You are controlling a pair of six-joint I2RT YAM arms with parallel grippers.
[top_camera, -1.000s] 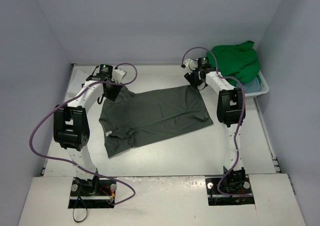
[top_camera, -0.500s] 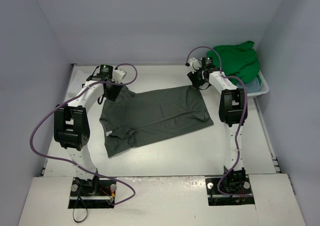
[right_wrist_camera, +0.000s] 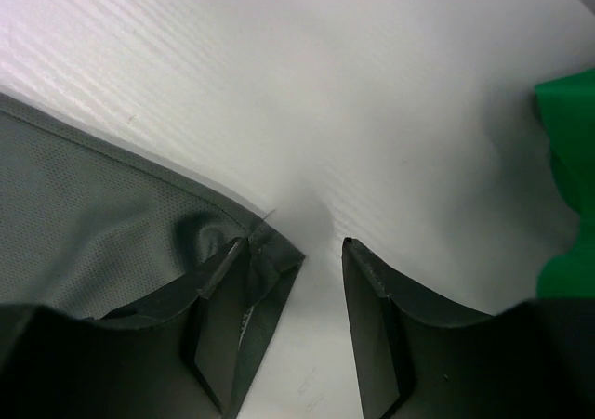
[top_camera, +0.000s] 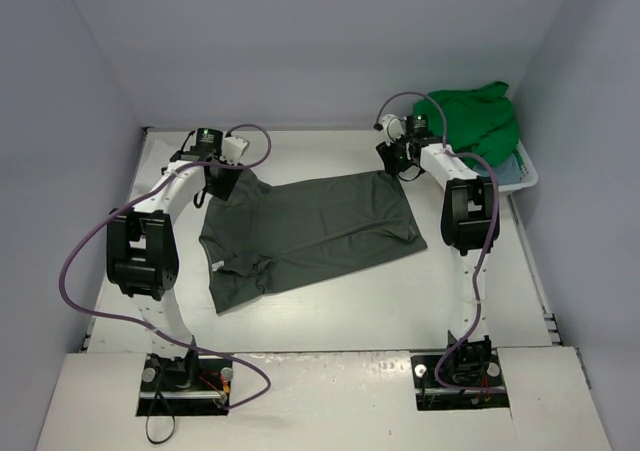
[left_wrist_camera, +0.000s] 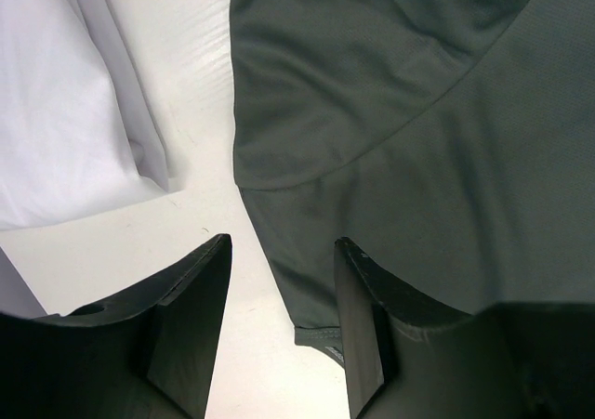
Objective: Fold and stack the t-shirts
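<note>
So far, we judge only a white t-shirt folded, at the table's far left. Dark grey-olive t-shirt (top_camera: 305,233) lies spread flat mid-table (top_camera: 350,311): matte fine-mesh knit, stitched hems, rumpled at near-left end. Bright green t-shirt (top_camera: 475,121) heaped, soft and creased, in white basket (top_camera: 527,176). Our left gripper (left_wrist_camera: 284,244) parted over shirt's far-left edge, holding nothing. Our right gripper (right_wrist_camera: 296,245) parted too, far-right corner beside one finger, unpinched.
</note>
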